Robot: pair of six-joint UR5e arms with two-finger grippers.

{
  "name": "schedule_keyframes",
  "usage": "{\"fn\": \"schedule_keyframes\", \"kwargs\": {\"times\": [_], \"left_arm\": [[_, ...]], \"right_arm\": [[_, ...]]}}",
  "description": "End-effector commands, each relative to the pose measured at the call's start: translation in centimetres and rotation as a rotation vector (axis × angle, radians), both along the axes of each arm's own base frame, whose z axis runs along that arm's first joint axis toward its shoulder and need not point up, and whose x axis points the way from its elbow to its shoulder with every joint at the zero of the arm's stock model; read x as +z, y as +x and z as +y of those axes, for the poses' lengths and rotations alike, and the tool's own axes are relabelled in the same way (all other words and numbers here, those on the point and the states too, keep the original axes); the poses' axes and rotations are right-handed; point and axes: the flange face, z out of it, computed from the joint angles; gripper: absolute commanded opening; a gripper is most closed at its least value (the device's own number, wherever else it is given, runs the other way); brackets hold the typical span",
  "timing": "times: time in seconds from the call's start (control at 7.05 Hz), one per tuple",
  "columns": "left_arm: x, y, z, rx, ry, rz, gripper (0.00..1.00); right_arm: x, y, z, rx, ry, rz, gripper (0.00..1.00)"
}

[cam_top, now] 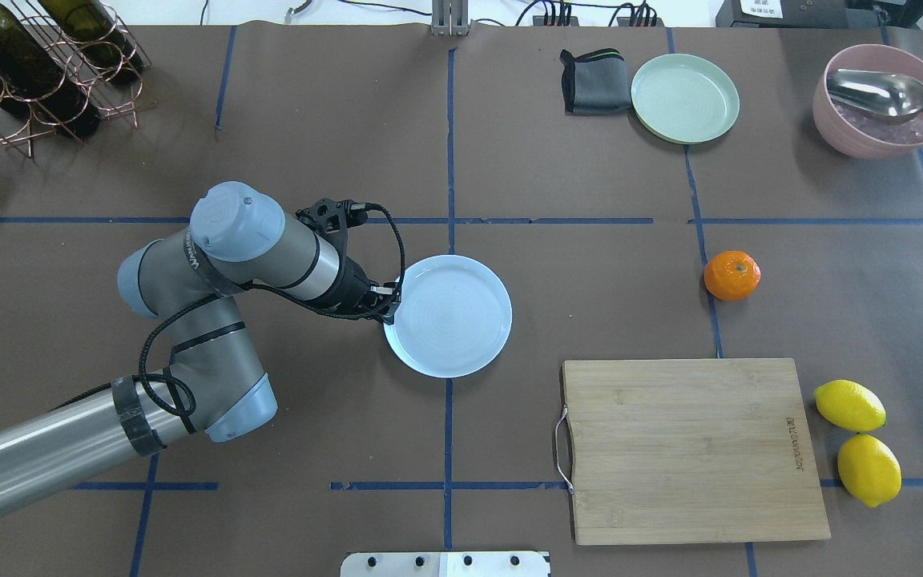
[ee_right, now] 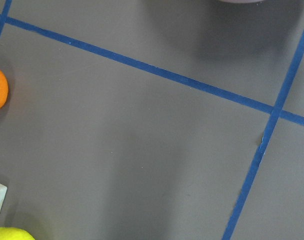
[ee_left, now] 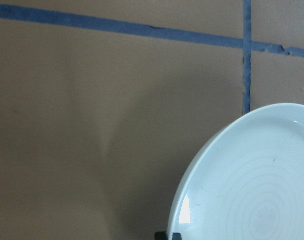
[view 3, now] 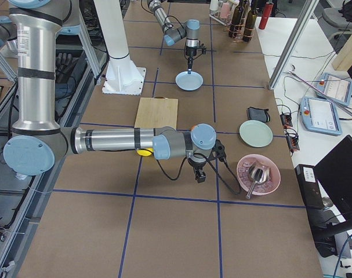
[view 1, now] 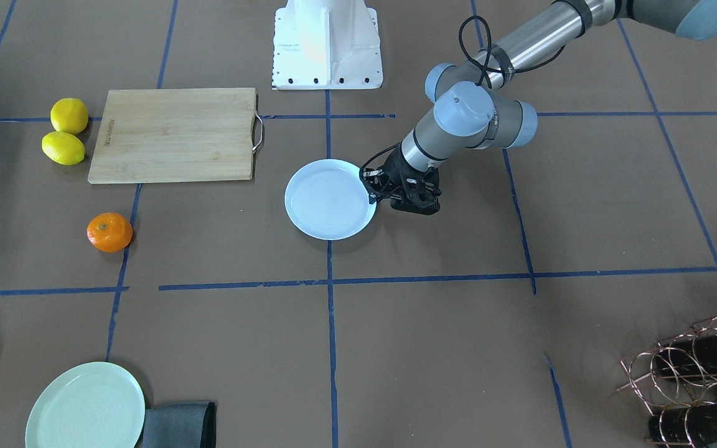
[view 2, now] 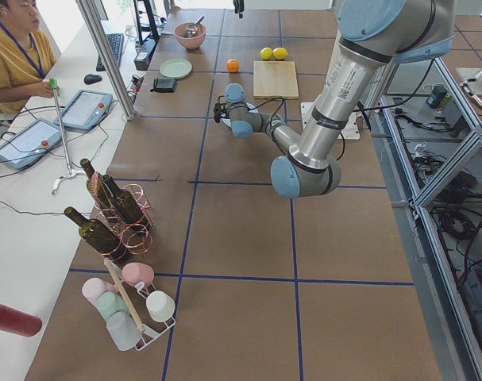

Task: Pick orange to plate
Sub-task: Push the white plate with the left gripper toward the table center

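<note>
The orange (cam_top: 732, 275), bright, flattened, green-dimpled, sits by blue tape (cam_top: 715, 328), well apart from the plate (cam_top: 453, 316); the stamp on the board (cam_top: 694, 449) is unreadable. The left gripper (cam_top: 388, 308) pinches the plate's rim; the right gripper (view 3: 199, 176) is open and empty.

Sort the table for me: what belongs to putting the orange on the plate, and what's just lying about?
Job: orange, pale blue plate.
Lying about: lemons, cutting board, green plate, grey cloth, pink bowl, spoon, bottle rack.
</note>
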Motion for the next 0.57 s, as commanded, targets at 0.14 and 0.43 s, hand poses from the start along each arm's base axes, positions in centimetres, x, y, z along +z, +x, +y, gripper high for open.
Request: {"fn": "schedule_keyframes", "kwargs": {"times": [0.14,0.43], "left_arm": [[-0.8,0.2,0.2,0.002,0.015,0.027,0.21],[-1.4,-0.8,-0.1,-0.01,0.06,0.094,0.76]], "right_arm": [[-0.9,-3.0,-0.4,-0.059,0.021,-0.001,1.0],[-2.9,-7.0,-0.8,-0.03,0.02,-0.024,1.0]]}}
